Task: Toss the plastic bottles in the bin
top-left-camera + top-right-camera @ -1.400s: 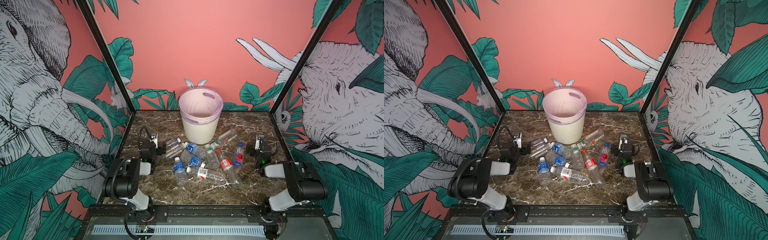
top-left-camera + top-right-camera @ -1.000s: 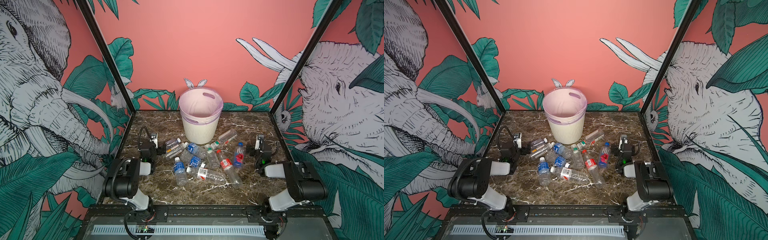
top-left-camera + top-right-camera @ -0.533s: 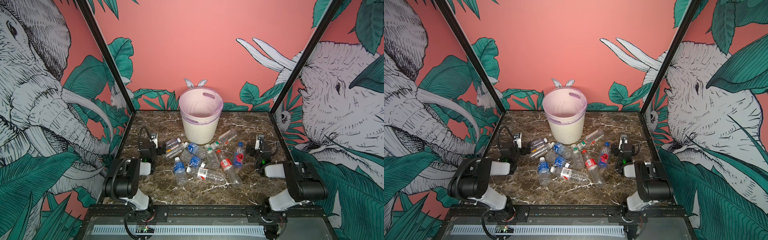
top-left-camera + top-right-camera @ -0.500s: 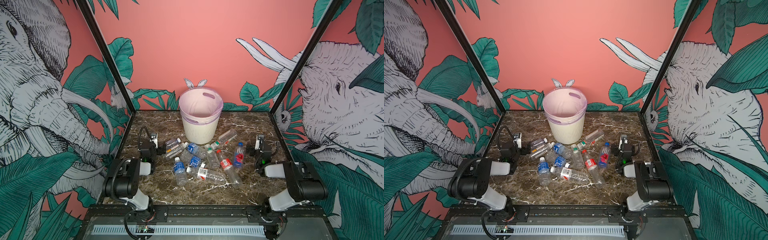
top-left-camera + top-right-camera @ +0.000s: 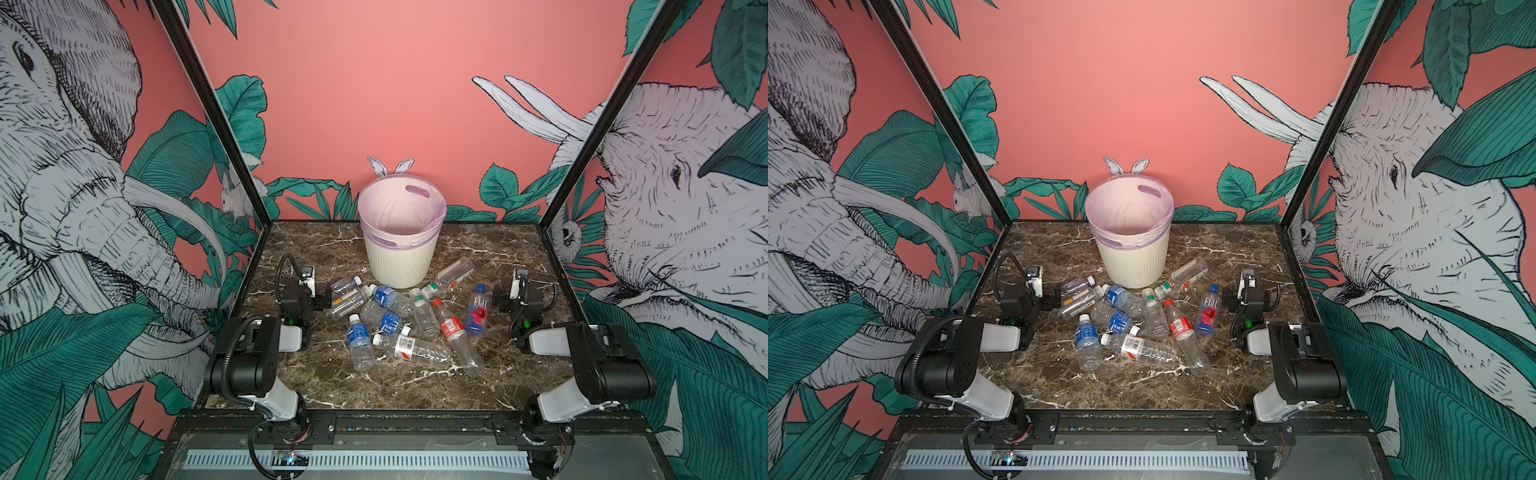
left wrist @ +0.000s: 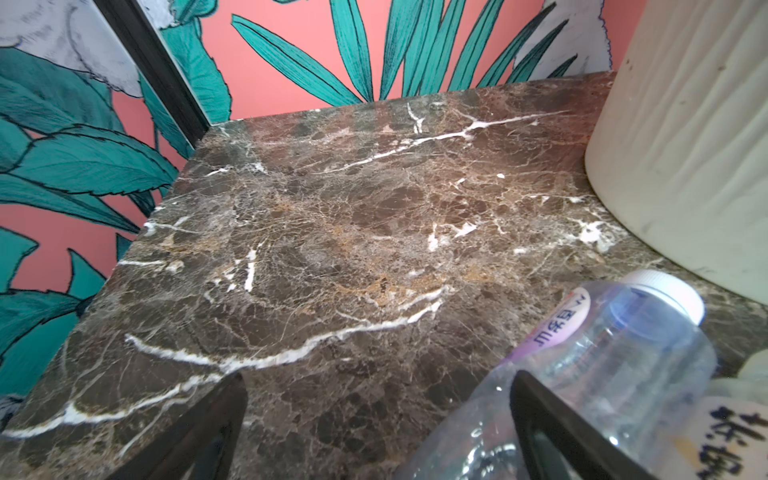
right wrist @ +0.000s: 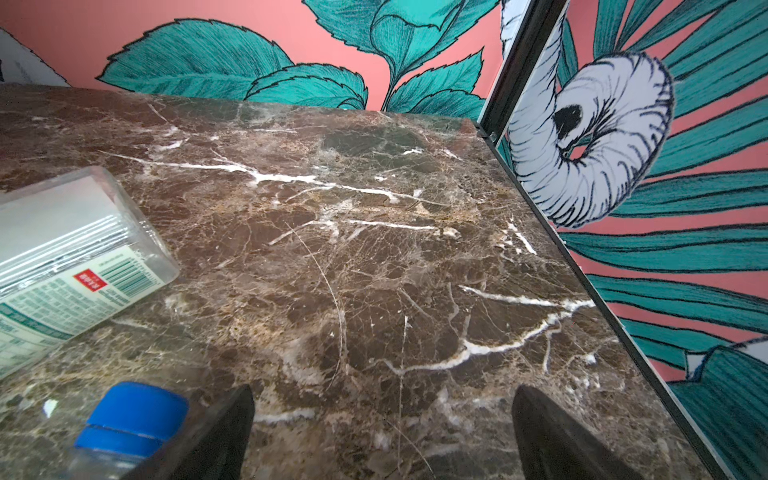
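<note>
Both top views look down from high at the front edge toward the back wall (image 5: 374, 104), framing the whole table (image 5: 374, 386) almost alike. Each wrist camera sits low and close to the table, facing rearward: the left toward the bin (image 6: 685, 145), also in both top views, the right toward the back right corner.

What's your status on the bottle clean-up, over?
Left tool open, right tool open, both empty. Bottles all on the table, bin looks empty. Nothing blocking the bin.
</note>
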You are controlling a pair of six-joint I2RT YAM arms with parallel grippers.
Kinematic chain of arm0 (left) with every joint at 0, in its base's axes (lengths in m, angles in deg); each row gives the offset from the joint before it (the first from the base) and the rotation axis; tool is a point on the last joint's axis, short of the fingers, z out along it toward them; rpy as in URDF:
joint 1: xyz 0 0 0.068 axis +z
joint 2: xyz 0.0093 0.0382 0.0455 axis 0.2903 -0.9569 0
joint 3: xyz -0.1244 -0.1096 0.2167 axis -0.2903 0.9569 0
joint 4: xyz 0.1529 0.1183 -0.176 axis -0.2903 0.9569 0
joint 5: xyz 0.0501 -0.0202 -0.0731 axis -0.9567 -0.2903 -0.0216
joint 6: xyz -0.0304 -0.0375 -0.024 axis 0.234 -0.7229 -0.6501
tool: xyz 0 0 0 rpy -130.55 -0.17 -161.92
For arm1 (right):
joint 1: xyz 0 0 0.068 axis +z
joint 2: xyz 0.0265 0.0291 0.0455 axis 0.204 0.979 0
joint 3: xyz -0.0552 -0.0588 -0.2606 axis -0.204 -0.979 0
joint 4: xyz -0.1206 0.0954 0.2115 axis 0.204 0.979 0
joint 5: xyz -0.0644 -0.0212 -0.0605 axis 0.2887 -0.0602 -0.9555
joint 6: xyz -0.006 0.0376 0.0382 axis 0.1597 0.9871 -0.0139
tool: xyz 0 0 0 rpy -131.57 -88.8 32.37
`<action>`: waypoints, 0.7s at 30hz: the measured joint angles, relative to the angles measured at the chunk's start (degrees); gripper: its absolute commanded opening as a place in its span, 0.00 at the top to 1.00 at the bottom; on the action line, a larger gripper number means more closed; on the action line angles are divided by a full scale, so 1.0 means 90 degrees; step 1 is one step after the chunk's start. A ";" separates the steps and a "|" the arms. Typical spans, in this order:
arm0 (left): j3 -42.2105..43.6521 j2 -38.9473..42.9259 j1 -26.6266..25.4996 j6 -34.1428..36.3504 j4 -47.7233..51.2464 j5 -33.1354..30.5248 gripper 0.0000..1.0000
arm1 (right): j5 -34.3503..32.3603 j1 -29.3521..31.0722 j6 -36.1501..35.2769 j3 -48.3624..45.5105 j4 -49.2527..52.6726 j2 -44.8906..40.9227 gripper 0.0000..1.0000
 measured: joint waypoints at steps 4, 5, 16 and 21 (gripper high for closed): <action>0.0386 0.0551 -0.0170 0.0017 -0.0044 -0.0522 0.00 | -0.0078 0.0005 0.0022 -0.0180 -0.0209 -0.0022 0.01; 0.0447 0.0821 -0.0296 0.0044 0.0058 -0.0709 0.00 | -0.0124 0.0022 0.0022 -0.0231 -0.0228 -0.0049 0.01; 0.0466 0.2732 -0.0767 -0.0085 0.0971 -0.1919 0.00 | -0.2402 0.0670 0.0534 0.0857 0.2137 -0.1591 0.01; 0.0245 0.3495 -0.0794 -0.0651 0.2013 -0.2096 0.00 | -0.2897 0.0673 0.1785 0.2407 0.4622 -0.2140 0.01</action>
